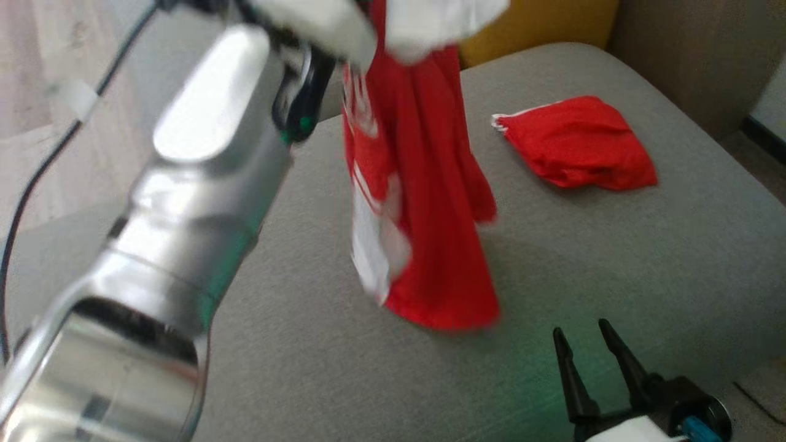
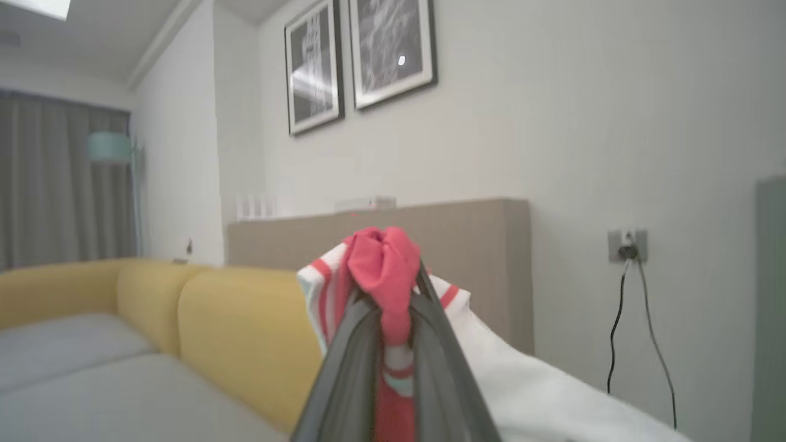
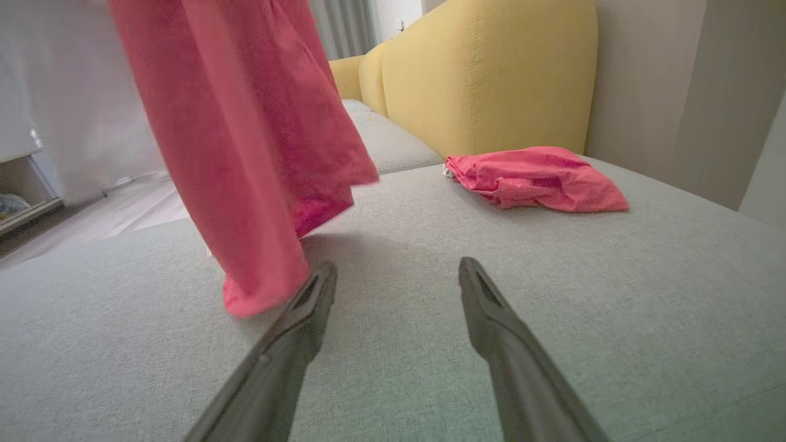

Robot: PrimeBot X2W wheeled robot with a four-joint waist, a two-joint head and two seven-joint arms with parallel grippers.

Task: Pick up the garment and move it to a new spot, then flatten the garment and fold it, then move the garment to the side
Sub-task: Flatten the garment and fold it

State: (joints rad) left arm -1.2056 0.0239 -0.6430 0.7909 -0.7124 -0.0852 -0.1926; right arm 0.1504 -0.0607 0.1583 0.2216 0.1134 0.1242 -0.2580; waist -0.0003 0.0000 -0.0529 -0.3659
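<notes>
Your left gripper [image 2: 391,285] is clamped tight on a bunched fold of the red garment [image 1: 430,202], which hangs from it with its hem close over the grey sofa seat [image 1: 614,264]. Your right gripper [image 1: 581,330] stands wide open and holds nothing, low over the seat beside the hem. A folded red cloth [image 1: 577,144] lies well apart.
</notes>
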